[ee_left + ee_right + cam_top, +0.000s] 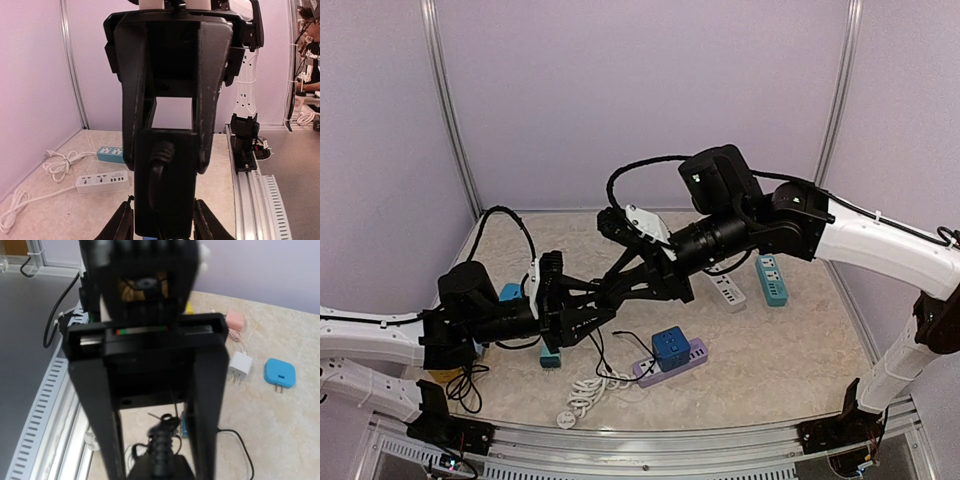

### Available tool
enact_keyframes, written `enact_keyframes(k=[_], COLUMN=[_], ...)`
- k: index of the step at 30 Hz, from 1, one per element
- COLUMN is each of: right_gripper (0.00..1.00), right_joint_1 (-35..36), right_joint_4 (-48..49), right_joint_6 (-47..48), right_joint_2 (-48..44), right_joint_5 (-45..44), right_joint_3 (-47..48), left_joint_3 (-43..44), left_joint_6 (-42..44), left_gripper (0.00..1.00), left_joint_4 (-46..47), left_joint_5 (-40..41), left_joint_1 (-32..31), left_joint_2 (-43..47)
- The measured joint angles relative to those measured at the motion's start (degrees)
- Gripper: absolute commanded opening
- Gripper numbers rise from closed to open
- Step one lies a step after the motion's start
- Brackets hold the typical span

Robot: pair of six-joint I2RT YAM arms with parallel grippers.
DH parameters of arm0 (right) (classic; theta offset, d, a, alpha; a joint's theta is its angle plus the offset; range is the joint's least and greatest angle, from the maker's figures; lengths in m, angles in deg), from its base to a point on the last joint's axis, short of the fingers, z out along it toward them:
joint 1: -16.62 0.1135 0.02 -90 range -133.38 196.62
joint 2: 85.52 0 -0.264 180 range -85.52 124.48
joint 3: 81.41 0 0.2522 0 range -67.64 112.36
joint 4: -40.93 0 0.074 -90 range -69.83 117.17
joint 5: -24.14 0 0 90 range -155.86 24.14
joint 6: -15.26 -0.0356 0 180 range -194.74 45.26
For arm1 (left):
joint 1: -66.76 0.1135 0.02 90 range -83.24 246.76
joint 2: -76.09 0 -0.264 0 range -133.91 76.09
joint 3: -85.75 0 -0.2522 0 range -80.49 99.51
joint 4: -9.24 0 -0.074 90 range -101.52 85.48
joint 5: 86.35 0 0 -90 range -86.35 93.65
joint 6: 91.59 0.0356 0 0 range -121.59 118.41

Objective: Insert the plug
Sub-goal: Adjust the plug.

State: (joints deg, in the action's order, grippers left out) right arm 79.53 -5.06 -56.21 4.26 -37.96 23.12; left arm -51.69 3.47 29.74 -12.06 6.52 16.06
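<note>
The left gripper (164,212) jaws are closing on one end of the black plug (172,180). The right gripper (168,162) jaws are squeezing its other end from the opposite side. Only the right gripper is holding it in the air above the desk (790,350), where a purple power strip (692,358) is lying nearby.

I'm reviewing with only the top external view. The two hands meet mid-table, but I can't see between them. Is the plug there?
Observer: Yes. The left wrist view shows a black plug between the left hand's fingertips.
Operator: Is the right hand on it too?
Observer: Yes, its fingers press the same plug's sides.
Operator: Is anything hidden under the left arm?
Observer: The right wrist view shows a white charger and a pink charger lying beyond the left hand.
</note>
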Motion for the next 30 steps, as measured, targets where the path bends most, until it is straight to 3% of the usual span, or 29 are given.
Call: enact_keyframes(k=[4,11,12,14,16,25,30], right_gripper=[0.00,0.00,0.05,0.31,0.39,0.51,0.45], right_joint_1=[0.0,0.0,0.0,0.0,0.0,0.1,1.1], right_joint_4=[0.5,0.2,0.2,0.0,-0.4,-10.0,-14.0], right_joint_6=[0.4,1.1,1.2,1.4,1.6,2.7,4.0], right_joint_2=[-0.2,-0.4,-0.4,-0.4,-0.4,4.6,7.4], right_joint_5=[0.5,0.7,0.7,0.6,0.5,-6.4,-7.6], right_joint_3=[-0.2,-0.4,-0.4,-0.4,-0.4,7.6,11.1], left_joint_3=[1.1,1.4,1.4,1.4,1.4,1.1,0.5], left_joint_6=[0.3,0.4,0.5,0.6,0.7,3.0,4.0], left_gripper=[0.00,0.00,0.00,0.00,0.00,0.00,0.00], left_joint_4=[-0.8,-1.5,-1.6,-1.7,-1.8,-3.5,-4.3], left_joint_5=[0.1,0.4,0.5,0.7,1.0,4.4,4.6], left_joint_1=[-0.6,-1.1,-1.1,-1.2,-1.3,-1.3,-1.3], left_joint_2=[0.0,0.1,0.1,0.1,0.1,0.2,0.2])
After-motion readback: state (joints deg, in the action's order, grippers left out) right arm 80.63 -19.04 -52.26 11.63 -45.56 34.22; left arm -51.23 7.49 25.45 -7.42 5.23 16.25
